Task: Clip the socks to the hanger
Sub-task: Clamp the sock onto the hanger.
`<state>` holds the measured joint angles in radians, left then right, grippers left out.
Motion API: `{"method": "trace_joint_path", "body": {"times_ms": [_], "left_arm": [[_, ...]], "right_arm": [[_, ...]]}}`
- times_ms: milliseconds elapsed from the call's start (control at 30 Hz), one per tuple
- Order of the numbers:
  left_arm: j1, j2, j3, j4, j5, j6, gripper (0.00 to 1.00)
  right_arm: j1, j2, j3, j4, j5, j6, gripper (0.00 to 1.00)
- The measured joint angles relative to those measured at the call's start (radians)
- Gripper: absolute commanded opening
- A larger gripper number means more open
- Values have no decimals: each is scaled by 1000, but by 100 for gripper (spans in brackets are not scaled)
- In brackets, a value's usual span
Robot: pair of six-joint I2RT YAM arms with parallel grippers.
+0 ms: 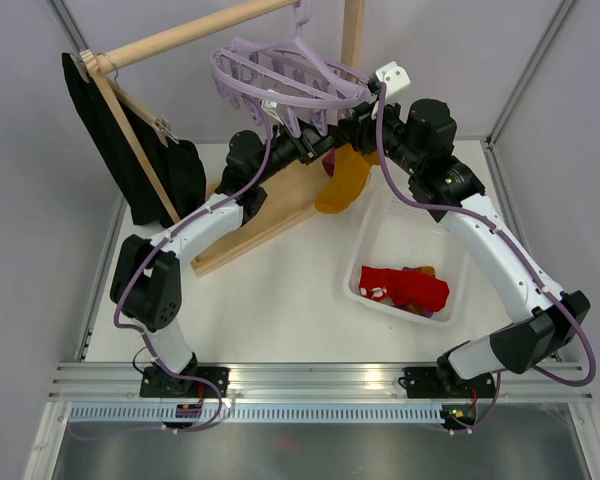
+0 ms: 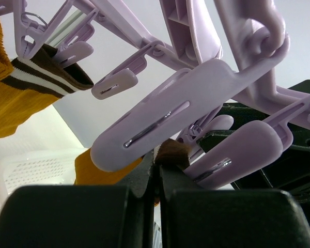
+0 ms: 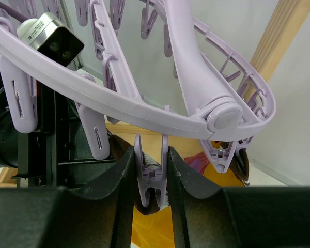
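Left tool (image 2: 156,173) closed on mustard sock (image 2: 171,152) cuff, just above tips, under hanger (image 1: 280,70). Peg (image 3: 151,173) pinched by right tool (image 3: 151,183). Striped sock (image 2: 41,70) already clipped. Red socks (image 1: 405,288) left in basket (image 1: 380,225) below right tool.

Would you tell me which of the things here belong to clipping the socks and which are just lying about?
For the job: lavender clip hanger; its peg; mustard sock; red socks in the white basket; wooden rack holding up the hanger.
Just lying about: black garment.
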<state>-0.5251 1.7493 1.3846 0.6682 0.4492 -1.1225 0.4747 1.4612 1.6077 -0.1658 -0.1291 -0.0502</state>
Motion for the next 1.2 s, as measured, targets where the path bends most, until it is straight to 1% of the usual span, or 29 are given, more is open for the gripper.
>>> {"method": "trace_joint_path", "body": {"times_ms": [67,100,200,233,267,300,367,400,467,500,533,567,700,800,833,933,1067,1200], "left_arm": [[0,0,0,2,1,-3,2],[0,0,0,2,2,-3,2],[0,0,0,5,4,-7,2],[0,0,0,7,5,-7,2],[0,0,0,8,6,-8,2],[0,0,0,11,6,-10,2],[0,0,0,15,7,-11,3],[0,0,0,16,8,-11,3],[0,0,0,17,11,-12,8],[0,0,0,17,16,-13,11],[0,0,-1,16,21,-13,16],[0,0,-5,15,26,-13,19],[0,-16,-63,-2,26,-3,32],[0,-58,-164,-55,17,29,36],[0,-78,-204,-79,5,45,40],[0,-139,-308,-156,-29,103,44],[0,-244,-433,-251,-88,185,46],[-1,-386,-529,-351,-164,264,47]], "right_arm": [[0,0,0,0,0,0,2],[0,-1,-2,1,0,0,9],[0,-2,-4,3,0,0,18],[0,-3,-5,3,0,0,24],[0,-4,-6,5,1,0,26],[0,-5,-8,7,3,0,34],[0,-6,-10,10,3,0,41],[0,-7,-11,9,3,1,50],[0,-10,-14,7,4,3,59],[0,-11,-14,6,5,5,67],[0,-13,-15,4,6,5,69],[0,-17,-15,-1,8,9,72],[0,-33,-15,-22,19,26,77],[0,-50,-14,-45,32,59,80],[0,-57,-14,-54,41,73,81],[0,-82,-14,-90,77,121,83],[0,-117,-14,-145,146,194,85],[0,-158,-48,-213,260,294,85]]}}
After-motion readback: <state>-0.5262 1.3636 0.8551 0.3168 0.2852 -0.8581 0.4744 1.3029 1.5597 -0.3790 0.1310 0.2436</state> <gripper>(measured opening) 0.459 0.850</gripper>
